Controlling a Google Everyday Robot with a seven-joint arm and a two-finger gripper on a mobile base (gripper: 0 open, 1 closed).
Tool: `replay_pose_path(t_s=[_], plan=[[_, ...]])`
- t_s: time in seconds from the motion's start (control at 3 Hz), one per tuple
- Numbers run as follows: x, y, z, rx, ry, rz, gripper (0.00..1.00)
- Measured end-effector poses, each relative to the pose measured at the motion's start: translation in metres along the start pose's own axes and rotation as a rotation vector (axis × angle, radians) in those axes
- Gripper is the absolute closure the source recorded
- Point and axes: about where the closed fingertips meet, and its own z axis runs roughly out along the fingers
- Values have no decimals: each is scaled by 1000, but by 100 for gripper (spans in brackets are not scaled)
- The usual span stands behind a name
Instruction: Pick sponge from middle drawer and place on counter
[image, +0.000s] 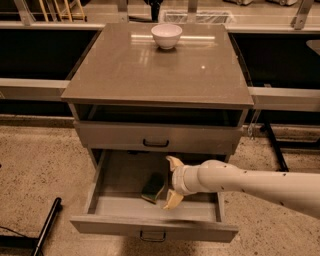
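The sponge (153, 187) lies on the floor of the open middle drawer (115, 176), dark green face up with a pale yellow edge showing. My gripper (171, 182) comes in from the right on a white arm and is open, its pale fingers (173, 199) spread above and below, just right of the sponge and over the drawer. It holds nothing. The counter (150, 70) is the glossy grey-brown top of the cabinet above.
A white bowl (166, 35) stands at the back of the counter. A shut drawer front with a black curved pull (156, 143) sits above the open drawer. A black leg (45, 227) lies on the floor at lower left. Dark shelving flanks the cabinet.
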Motion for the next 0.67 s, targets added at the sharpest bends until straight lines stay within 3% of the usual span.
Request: replay_pose_path(t_s=[0.33, 0.67], plan=[[-1, 1, 2, -22, -23, 16, 0], [6, 0, 17, -69, -107, 80, 0]])
